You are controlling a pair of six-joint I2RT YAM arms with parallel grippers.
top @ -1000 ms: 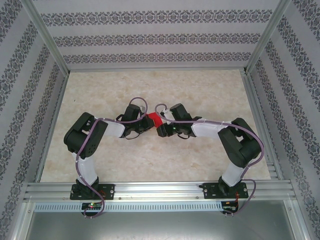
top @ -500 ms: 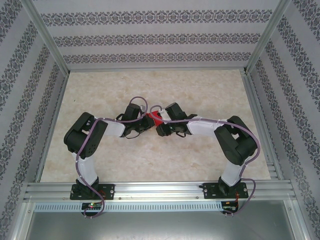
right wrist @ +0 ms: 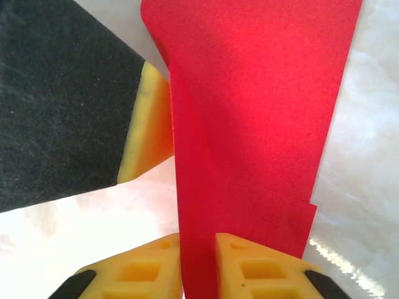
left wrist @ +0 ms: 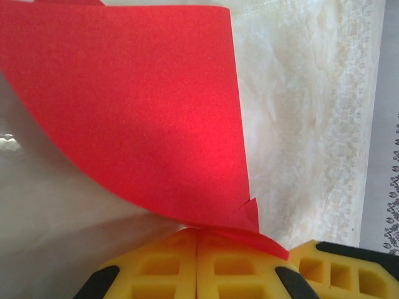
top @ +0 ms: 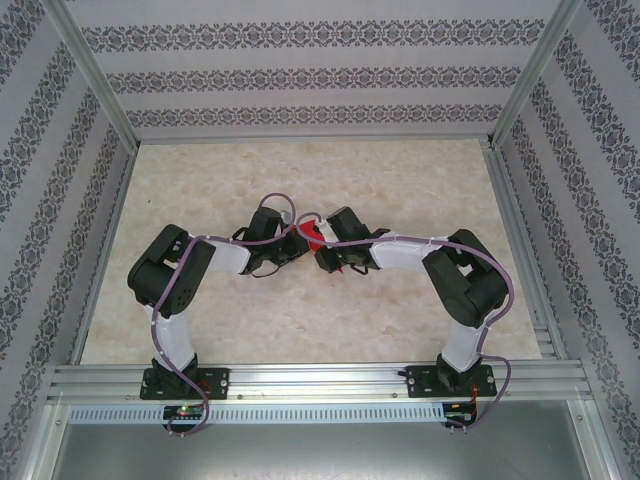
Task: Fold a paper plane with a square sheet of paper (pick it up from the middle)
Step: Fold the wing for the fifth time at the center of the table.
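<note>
The red sheet of paper (top: 311,236) hangs above the table's middle, between both grippers. In the left wrist view the sheet of paper (left wrist: 143,112) fans up from my left gripper (left wrist: 197,232), which is shut on its lower edge, where a small torn-looking notch shows. In the right wrist view the sheet of paper (right wrist: 262,112) is folded into layers with a stepped edge. A band of it runs down between the fingers of my right gripper (right wrist: 198,240), which are closing on it from both sides. It has no paper plane shape. From above, the left gripper (top: 292,243) and right gripper (top: 318,245) nearly touch.
The marble-patterned table (top: 300,310) lies below. Patterned walls and aluminium posts (top: 95,75) enclose it. The left gripper's black and yellow finger (right wrist: 146,124) sits close to the paper in the right wrist view. A right finger (left wrist: 336,268) shows beside the left fingers.
The right arm has shifted left toward the left gripper and its jaws have narrowed onto the paper. Less red shows from above. The left arm has stayed still.
</note>
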